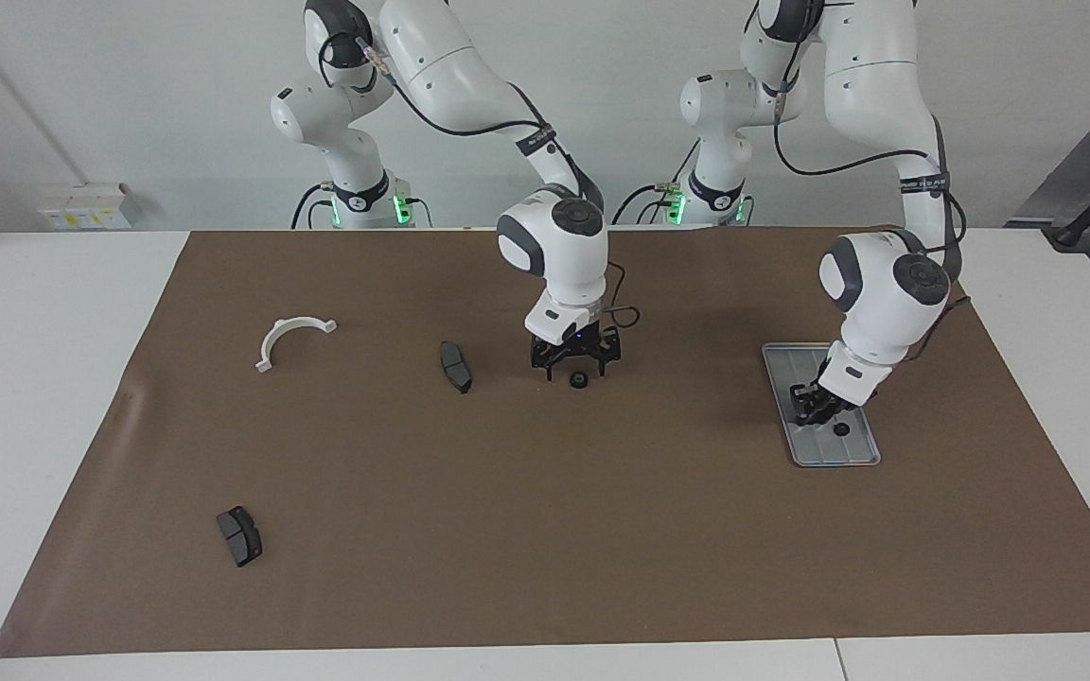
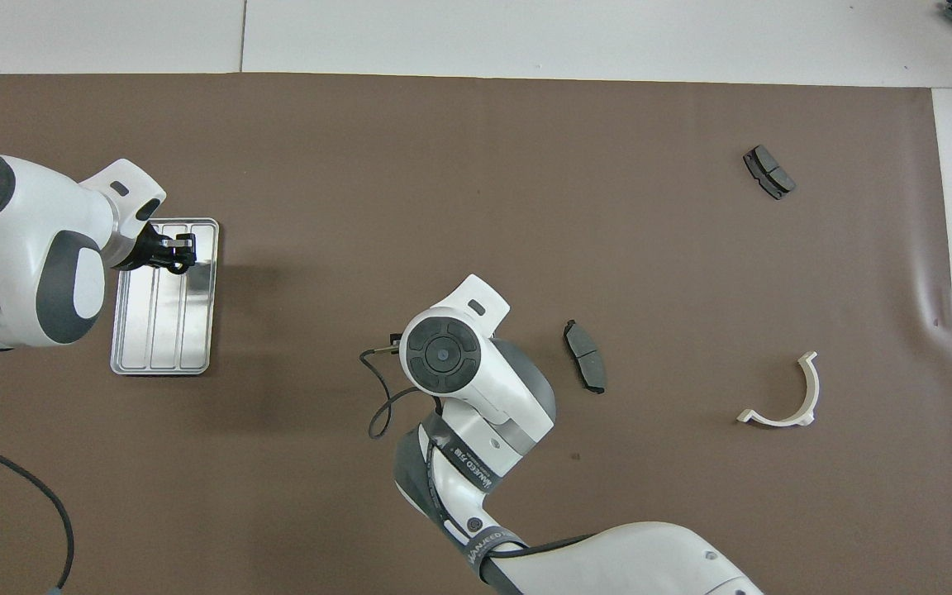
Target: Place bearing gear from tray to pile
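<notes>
Gears are seen in two places. One small black gear (image 1: 579, 381) lies on the brown mat (image 1: 545, 530) near the middle of the table, just below the right gripper (image 1: 575, 357) in the facing view, slightly farther from the robots than its fingertips. The right gripper's fingers are spread wide, and nothing is held between them; the gear is apart from them. In the overhead view this gear is hidden under the right arm's wrist.

A second gear (image 1: 841, 428) is at the left gripper over the tray (image 1: 865, 452), toward the tray's end farther from the robots. The tray is set on the mat at the left arm's end of the table. The left gripper (image 1: 815, 405) is low over the tray, with that gear between its fingers. Whether its fingers are parted or closed cannot be told. In the overhead view the left gripper (image 2: 178, 252) is seen over the tray's (image 2: 162, 330) farther end.

A dark pad (image 1: 455, 366) lies beside the right gripper, toward the right arm's end. A white bracket (image 1: 290, 339) is found further toward that end, and another pad (image 1: 239, 535) lies much farther from the robots.
</notes>
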Robot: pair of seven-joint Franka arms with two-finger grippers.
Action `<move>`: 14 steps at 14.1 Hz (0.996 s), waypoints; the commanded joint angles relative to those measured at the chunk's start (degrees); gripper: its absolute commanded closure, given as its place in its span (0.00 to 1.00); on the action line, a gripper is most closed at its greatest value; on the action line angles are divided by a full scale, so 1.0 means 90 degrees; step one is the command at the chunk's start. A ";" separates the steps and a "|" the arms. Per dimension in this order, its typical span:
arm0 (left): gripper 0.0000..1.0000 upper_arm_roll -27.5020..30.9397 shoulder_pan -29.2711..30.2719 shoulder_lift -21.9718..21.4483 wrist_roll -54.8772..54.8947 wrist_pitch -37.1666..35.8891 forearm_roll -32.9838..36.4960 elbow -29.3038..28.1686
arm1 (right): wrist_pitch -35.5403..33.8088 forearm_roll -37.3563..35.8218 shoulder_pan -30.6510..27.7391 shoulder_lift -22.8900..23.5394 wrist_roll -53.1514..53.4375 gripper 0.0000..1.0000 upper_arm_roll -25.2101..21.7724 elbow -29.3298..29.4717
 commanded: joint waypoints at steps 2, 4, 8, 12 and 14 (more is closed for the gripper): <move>0.76 0.0053 -0.0480 0.0143 -0.0596 -0.0791 -0.0052 0.0837 | 0.0183 -0.0107 -0.0002 0.0017 -0.0090 0.27 -0.0004 -0.0045; 0.75 0.0053 -0.0763 0.0095 -0.0927 -0.0899 -0.0052 0.0916 | 0.0183 -0.0107 -0.0002 0.0017 -0.0081 0.37 -0.0004 -0.0045; 0.75 0.0043 -0.1408 0.0055 -0.2030 -0.0890 -0.0091 0.0945 | 0.0183 -0.0107 -0.0002 0.0017 -0.0090 0.49 -0.0004 -0.0045; 0.75 0.0043 -0.1867 0.0055 -0.2735 -0.0812 -0.0101 0.0936 | 0.0134 -0.0107 -0.0011 0.0017 -0.0081 1.00 -0.0004 -0.0006; 0.75 0.0024 -0.2033 0.0055 -0.2950 -0.0647 -0.0121 0.0916 | 0.0085 -0.0107 -0.0011 0.0017 -0.0051 1.00 -0.0004 0.0013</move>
